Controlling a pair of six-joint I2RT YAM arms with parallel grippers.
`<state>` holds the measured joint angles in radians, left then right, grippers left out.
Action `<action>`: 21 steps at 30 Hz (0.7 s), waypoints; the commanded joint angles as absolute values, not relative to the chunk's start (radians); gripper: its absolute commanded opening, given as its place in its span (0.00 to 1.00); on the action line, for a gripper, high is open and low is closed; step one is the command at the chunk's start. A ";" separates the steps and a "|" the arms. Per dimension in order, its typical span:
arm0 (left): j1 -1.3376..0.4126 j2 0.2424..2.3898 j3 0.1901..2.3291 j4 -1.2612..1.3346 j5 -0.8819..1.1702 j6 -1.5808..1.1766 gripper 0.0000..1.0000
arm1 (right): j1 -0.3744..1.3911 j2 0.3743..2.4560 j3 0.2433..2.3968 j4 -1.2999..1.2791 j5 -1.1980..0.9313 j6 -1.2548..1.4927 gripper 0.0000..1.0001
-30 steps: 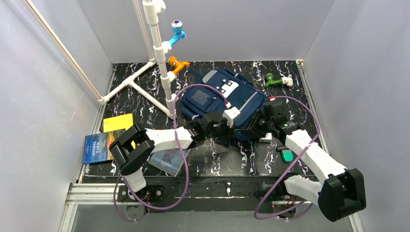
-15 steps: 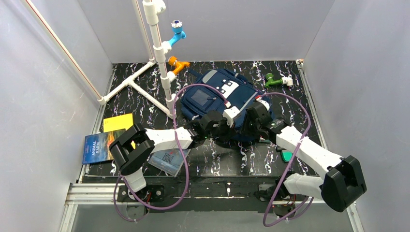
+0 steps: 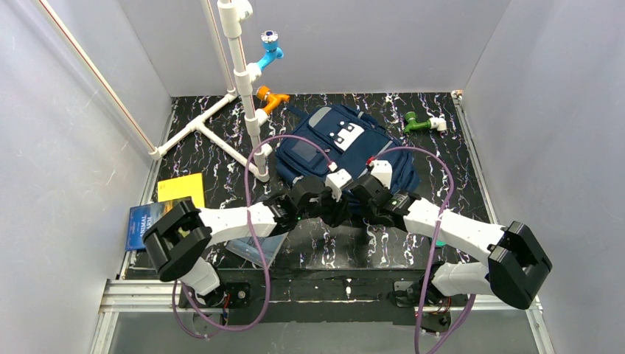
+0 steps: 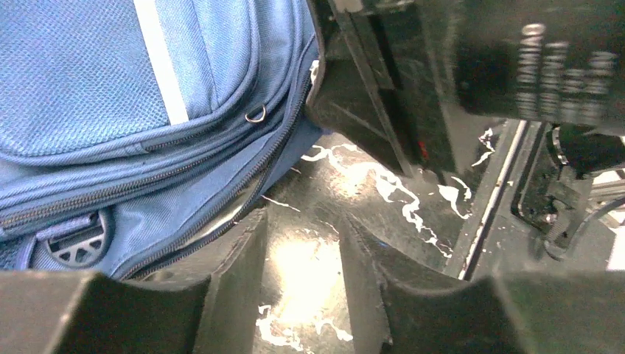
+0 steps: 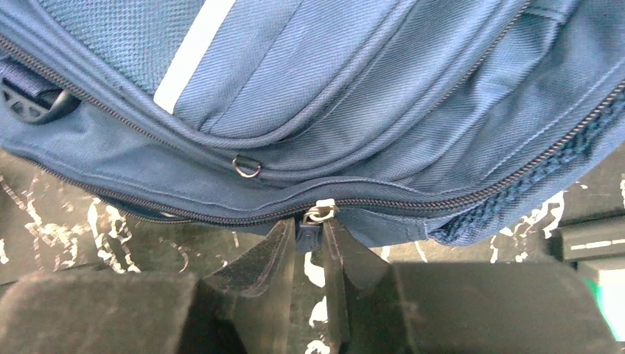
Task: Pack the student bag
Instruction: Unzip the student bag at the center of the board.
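Student bag: right gripper moved in, pinching zip pull; left gripper opened, empty.

Both arms reach forward from their bases and bend inward, so the wrists meet near the middle of the table. The left arm lies low, its white forearm running rightward, and the right arm mirrors it, with its forearm running leftward from a raised black elbow. The left gripper points down and forward with its jaws apart and nothing between the two dark fingers. The right wrist's black housing sits just in front of it. The right gripper has its jaws drawn almost together (only a narrow slit shows), pinching a small zipper pull between the fingertips.
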<state>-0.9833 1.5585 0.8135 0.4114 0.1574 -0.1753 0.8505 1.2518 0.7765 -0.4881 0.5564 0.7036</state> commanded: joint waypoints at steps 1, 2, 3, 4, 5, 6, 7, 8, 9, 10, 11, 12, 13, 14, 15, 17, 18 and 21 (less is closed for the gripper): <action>-0.984 1.441 0.774 0.393 0.153 -0.175 0.44 | 0.866 1.244 0.733 -0.441 0.754 0.714 0.26; -0.984 1.435 0.770 0.393 0.151 -0.175 0.48 | 0.867 1.241 0.723 -0.431 0.770 0.712 0.22; -0.984 1.429 0.764 0.394 0.151 -0.174 0.50 | 0.867 1.238 0.715 -0.422 0.787 0.709 0.20; -0.983 1.427 0.761 0.395 0.149 -0.170 0.50 | 0.868 1.234 0.708 -0.416 0.804 0.710 0.15; -0.984 1.427 0.758 0.397 0.138 -0.170 0.51 | 0.868 1.226 0.700 -0.402 0.812 0.701 0.11; -0.983 1.428 0.755 0.403 0.132 -0.166 0.52 | 0.869 1.212 0.689 -0.378 0.806 0.674 0.06; -0.984 1.433 0.754 0.410 0.129 -0.156 0.52 | 0.870 1.195 0.684 -0.361 0.804 0.658 0.01; -0.985 1.439 0.755 0.417 0.126 -0.149 0.52 | 0.871 1.174 0.679 -0.353 0.801 0.644 0.01; -0.985 1.449 0.757 0.425 0.119 -0.142 0.53 | 0.871 1.152 0.676 -0.339 0.781 0.622 0.01; -0.986 1.461 0.758 0.438 0.115 -0.132 0.54 | 0.871 1.129 0.673 -0.333 0.759 0.599 0.01; -0.987 1.473 0.758 0.456 0.109 -0.118 0.54 | 0.871 1.106 0.672 -0.332 0.729 0.581 0.01; -0.990 1.485 0.759 0.468 0.099 -0.102 0.55 | 0.871 1.082 0.673 -0.337 0.699 0.569 0.01; -0.990 1.495 0.761 0.484 0.093 -0.086 0.58 | 0.871 1.056 0.677 -0.349 0.670 0.565 0.01; -0.989 1.507 0.764 0.500 0.087 -0.067 0.58 | 0.871 1.033 0.679 -0.363 0.647 0.566 0.01; -0.990 1.517 0.769 0.514 0.077 -0.050 0.59 | 0.871 1.005 0.678 -0.369 0.628 0.567 0.01; -0.990 1.534 0.782 0.532 0.075 -0.016 0.59 | 0.870 0.962 0.666 -0.344 0.571 0.551 0.01; -0.990 1.551 0.792 0.538 0.083 -0.006 0.60 | 0.870 0.953 0.671 -0.352 0.543 0.544 0.01; -0.990 1.600 0.838 0.542 0.097 0.027 0.62 | 0.870 0.956 0.695 -0.379 0.470 0.522 0.01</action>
